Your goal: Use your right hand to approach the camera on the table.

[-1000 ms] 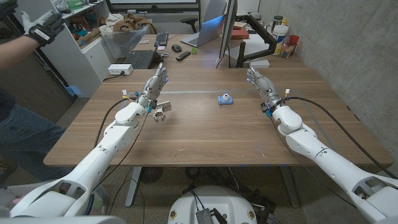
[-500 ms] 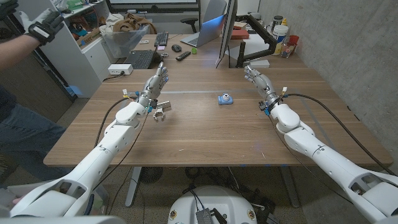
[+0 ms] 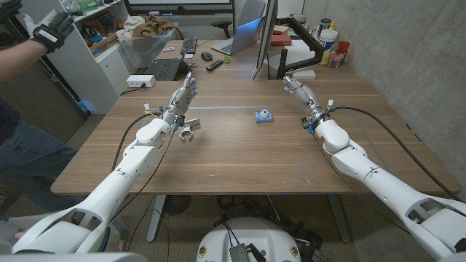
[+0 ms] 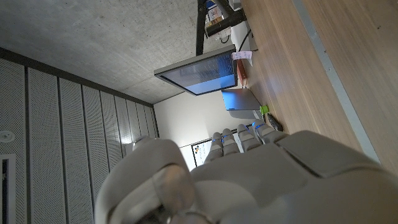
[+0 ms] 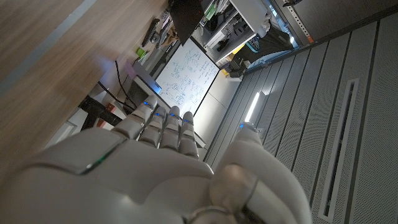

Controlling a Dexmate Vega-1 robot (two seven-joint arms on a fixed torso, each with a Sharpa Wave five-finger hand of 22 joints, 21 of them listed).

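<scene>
The little blue camera [image 3: 263, 116] is sitting near the middle of the desk [image 3: 240, 156], a bit toward the far side. Nothing is touching it. The right robot hand [image 3: 299, 91] is hovering at about two o'clock from the camera, well apart from it, with fingers straight and holding nothing. The left robot hand [image 3: 183, 97] is waiting at about ten o'clock from the camera, also holding nothing, fingers stretched out. A small metal part [image 3: 188, 133] is lying just beside that arm. The reaching looks barely begun. The right robot hand is needing to cross toward the camera.
</scene>
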